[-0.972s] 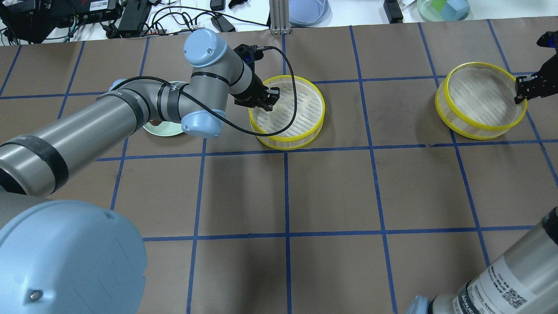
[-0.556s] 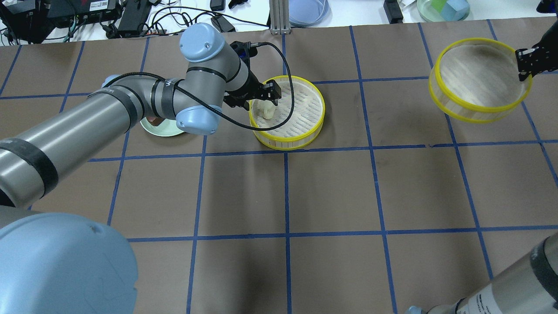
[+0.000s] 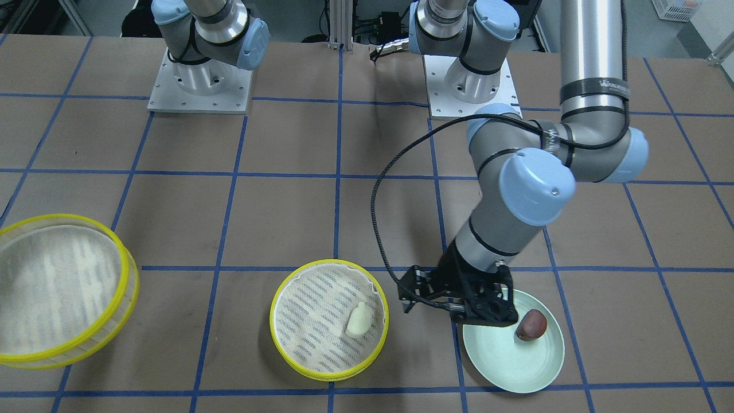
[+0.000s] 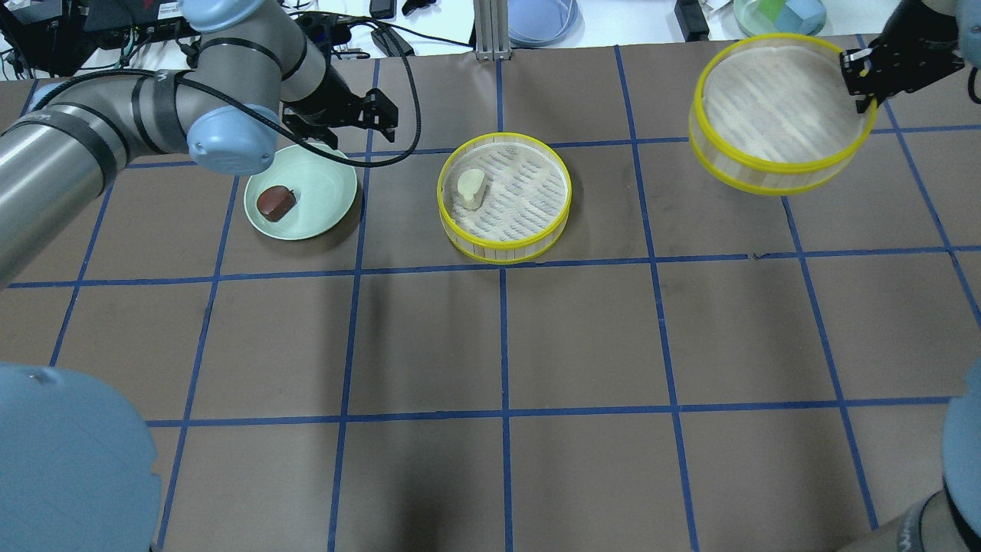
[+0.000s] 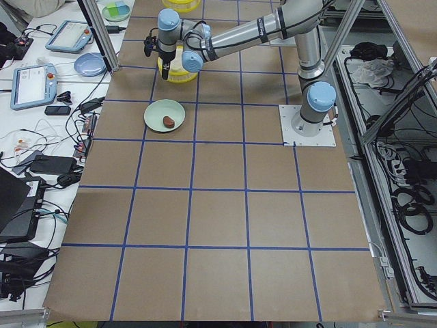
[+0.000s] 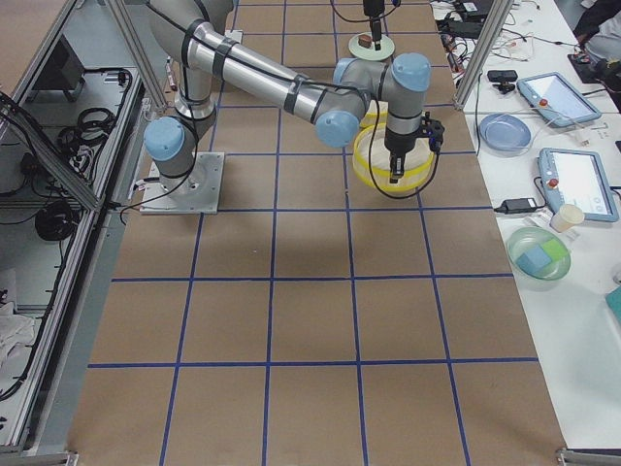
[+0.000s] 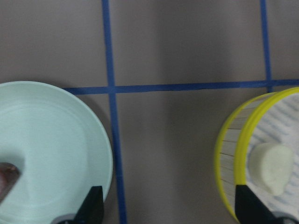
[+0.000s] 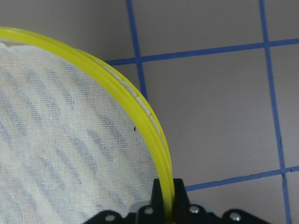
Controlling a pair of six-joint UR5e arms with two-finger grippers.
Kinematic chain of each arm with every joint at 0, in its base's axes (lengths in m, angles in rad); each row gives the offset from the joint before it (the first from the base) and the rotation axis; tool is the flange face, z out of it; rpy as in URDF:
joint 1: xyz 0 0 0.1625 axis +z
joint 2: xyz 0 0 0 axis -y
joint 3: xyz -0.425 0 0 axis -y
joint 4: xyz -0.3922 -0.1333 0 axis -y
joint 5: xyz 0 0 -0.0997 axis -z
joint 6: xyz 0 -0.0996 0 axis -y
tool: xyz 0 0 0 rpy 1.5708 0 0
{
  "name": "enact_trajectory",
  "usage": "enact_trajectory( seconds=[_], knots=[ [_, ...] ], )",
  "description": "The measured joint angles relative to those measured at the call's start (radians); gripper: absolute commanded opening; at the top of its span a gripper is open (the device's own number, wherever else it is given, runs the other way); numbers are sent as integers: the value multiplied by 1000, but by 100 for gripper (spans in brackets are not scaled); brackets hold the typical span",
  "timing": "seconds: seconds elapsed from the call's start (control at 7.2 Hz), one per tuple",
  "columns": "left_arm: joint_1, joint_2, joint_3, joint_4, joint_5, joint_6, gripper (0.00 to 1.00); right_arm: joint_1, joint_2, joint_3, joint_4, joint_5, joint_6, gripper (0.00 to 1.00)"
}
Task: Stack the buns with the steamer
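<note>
Two jobs run side by side here, and we judge the one in hand to be fetching the brown bun (image 4: 276, 202). It lies on the left part of the pale green plate (image 4: 329, 192), while the cream bun (image 4: 470, 186) sits in the steamer tray (image 4: 506, 253) at the middle of the surface (image 4: 582, 330), towards that tray's left side. The left jaws stand wide open and empty over the far right edge of the plate, between plate and tray. To do this well we would carry them left and nearer until the bun lies midway between them. We would then come straight down and close gently across its narrow width, so the rounded wedge does not slip out. The right jaws are pinched tight on the rim of the second tray (image 4: 774, 172), held tilted above the far right of the surface. We would level it and centre it over the first tray before lowering. The left jaws hang well above the plate. The left wrist view cuts the brown bun to a sliver at its edge, and the front view leaves out the right jaws altogether.
</note>
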Motion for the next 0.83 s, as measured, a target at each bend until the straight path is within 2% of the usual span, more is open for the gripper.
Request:
enact_trajectory(
  seconds=[0.28, 0.56, 0.83],
  knots=[
    [57, -26, -26, -7, 105, 222, 100, 147, 8, 1, 3, 45, 149, 0],
    [129, -58, -64, 10, 133, 437, 100, 278, 40, 6, -11, 78, 291, 0],
    [166, -98, -76, 19, 133, 529, 97, 370, 86, 14, -76, 83, 407, 0]
  ],
)
